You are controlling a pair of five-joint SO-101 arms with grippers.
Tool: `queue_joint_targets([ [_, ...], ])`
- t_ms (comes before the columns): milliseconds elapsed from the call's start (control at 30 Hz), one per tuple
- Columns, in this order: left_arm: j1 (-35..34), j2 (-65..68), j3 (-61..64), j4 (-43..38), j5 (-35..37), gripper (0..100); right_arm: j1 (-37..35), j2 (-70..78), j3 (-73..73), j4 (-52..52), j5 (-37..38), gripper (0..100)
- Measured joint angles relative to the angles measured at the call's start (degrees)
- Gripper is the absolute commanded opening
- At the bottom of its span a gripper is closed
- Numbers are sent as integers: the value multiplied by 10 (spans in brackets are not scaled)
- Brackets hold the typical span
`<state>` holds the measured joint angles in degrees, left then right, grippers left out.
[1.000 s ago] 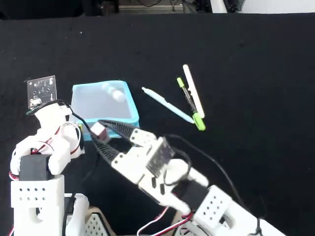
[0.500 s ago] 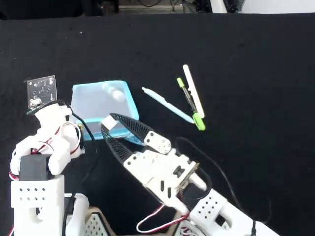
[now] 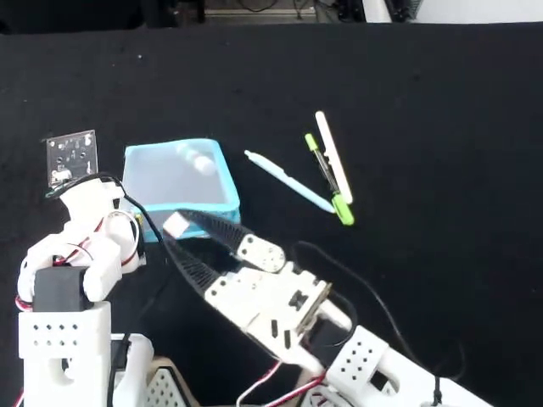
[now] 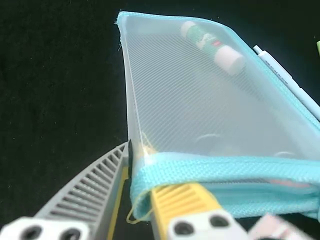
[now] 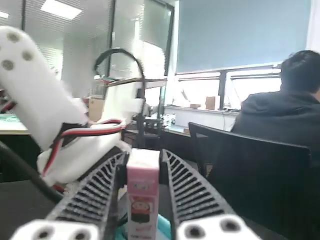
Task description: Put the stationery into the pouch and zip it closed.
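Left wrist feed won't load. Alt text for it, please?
The left end effector grips a corner of the translucent blue pouch at its zipper edge. A glue stick lies inside; a light blue pen lies on the black table beside it.

A black table (image 3: 424, 76) spreads wide, and a dark chair (image 5: 245, 172) stands before bright windows (image 5: 202, 95)

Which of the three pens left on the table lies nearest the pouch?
The light blue pen, lying diagonally with one end close to the side of the pouch. The green-capped pen and the white pen lie together beyond it, farther from the pouch.
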<state>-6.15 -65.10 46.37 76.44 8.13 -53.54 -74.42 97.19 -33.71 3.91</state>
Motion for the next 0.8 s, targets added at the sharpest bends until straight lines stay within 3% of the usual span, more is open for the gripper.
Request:
queue_joint_targets([
  [200, 0, 0, 0, 0, 0, 30, -1, 0, 0, 47, 0, 11],
  [467, 1, 0, 0, -1, 1, 30, 75, 0, 0, 73, -2, 11],
  [800, 2, 0, 0, -1, 1, 30, 74, 0, 0, 78, -2, 13],
])
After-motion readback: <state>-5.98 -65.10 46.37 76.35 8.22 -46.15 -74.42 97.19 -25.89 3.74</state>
